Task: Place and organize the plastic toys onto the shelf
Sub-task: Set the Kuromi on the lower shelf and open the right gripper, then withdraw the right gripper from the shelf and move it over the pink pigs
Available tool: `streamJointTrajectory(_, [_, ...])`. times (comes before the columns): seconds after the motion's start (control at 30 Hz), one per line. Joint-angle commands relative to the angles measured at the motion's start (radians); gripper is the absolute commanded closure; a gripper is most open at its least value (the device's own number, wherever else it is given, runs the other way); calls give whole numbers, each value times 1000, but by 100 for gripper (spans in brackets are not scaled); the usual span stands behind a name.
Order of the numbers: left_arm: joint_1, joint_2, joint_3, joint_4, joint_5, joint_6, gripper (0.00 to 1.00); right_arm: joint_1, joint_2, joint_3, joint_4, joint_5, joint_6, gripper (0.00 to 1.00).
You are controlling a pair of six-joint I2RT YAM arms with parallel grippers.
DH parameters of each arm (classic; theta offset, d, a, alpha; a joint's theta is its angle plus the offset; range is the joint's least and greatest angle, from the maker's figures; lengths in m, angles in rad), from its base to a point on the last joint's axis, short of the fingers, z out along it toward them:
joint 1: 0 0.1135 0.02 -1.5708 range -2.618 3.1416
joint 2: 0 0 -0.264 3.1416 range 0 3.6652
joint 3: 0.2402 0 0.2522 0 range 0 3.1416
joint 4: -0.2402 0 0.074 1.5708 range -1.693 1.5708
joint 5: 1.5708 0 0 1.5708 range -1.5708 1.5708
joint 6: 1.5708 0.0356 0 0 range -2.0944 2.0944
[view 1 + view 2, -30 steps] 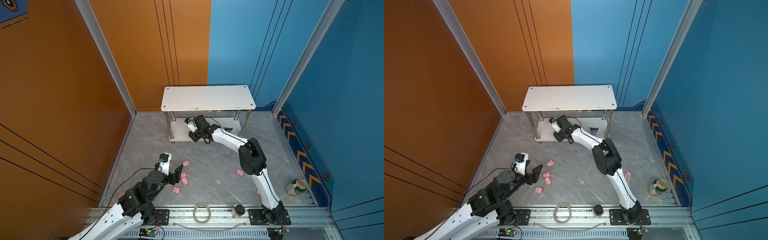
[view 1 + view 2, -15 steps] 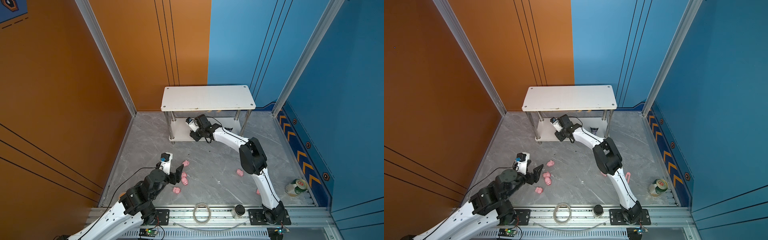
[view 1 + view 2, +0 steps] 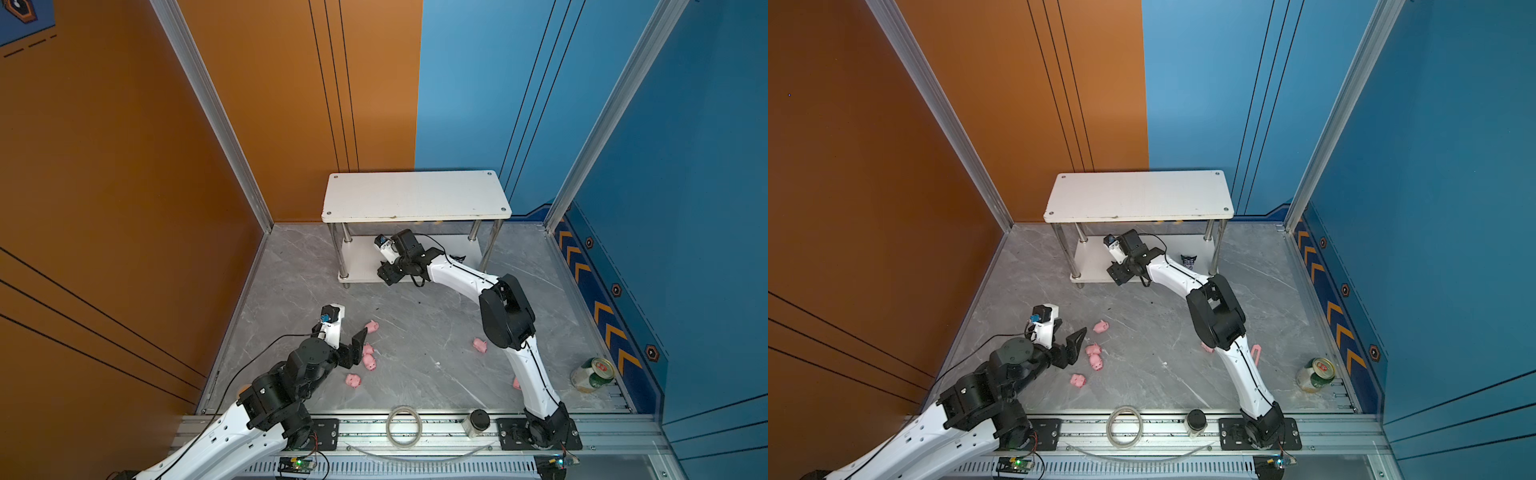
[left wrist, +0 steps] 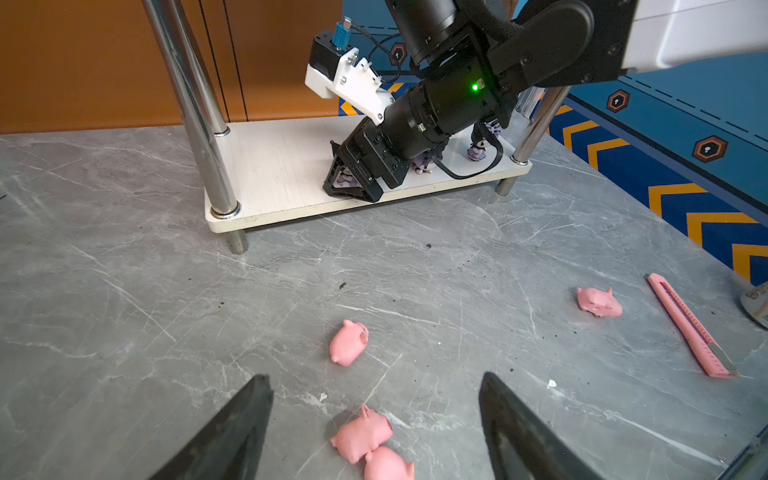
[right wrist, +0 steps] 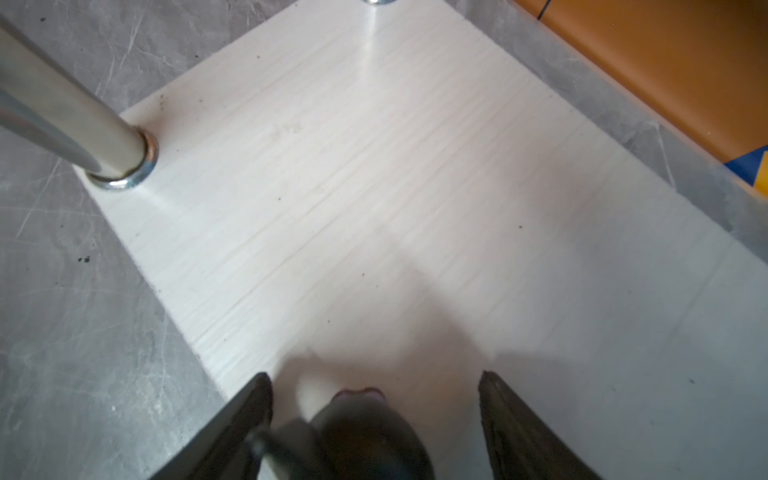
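**Item:** cartoon figure point(image 5: 365, 432), black-eared, on the lower board point(image 4: 282, 166) of the shelf point(image 3: 415, 195), near the front edge. Too blurred to tell whether it stands upright.

**Right hand** point(image 5: 374, 376): spread wide around the figure, with a gap on both sides. It looks released.

**Companions:** two more figures point(image 4: 478, 149) farther along the same board, behind the arm.

**Left hand** point(image 4: 374, 376): spread wide, empty, hovering over the pink pigs point(image 4: 361, 434). All five lie on the bench point(image 3: 415, 316): four close together, one point(image 3: 480, 345) well apart.

**Handling note:** best to draw the right hand straight back and slightly up with the jaws kept wide. That way neither finger clips the figure or the chrome leg point(image 5: 83, 137).

**Change:** a second ago the right hand's jaws stood much narrower at the same spot. Both arms have otherwise barely shifted, and the pigs lie where they did.
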Motion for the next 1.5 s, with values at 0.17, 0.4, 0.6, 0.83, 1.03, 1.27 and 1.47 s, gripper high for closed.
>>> streamJointTrajectory(0.17, [2, -13, 20, 6, 13, 2, 20, -8, -195, -189, 113, -52, 107, 15])
streamJointTrajectory(0.4, [3, -54, 1, 7, 21, 5, 20, -1, -300, -287, 135, -94, 140, 15])
streamJointTrajectory(0.6, [2, -81, -7, 4, 29, 4, 20, 13, -344, -329, 120, -98, 155, 26])
streamJointTrajectory(0.83, [4, -61, -4, 5, 16, 8, 21, 68, -409, -415, 103, -106, 196, 72])
streamJointTrajectory(1.03, [5, -29, -10, 38, -15, 17, 27, 178, -521, -552, 62, -14, 234, 96])
streamJointTrajectory(1.27, [27, -64, -92, 34, -101, -25, 47, 325, -549, -651, 3, -64, 296, 96])
streamJointTrajectory(1.47, [103, -44, -156, 61, -50, -80, 38, 357, -471, -662, -11, -48, 322, 94])
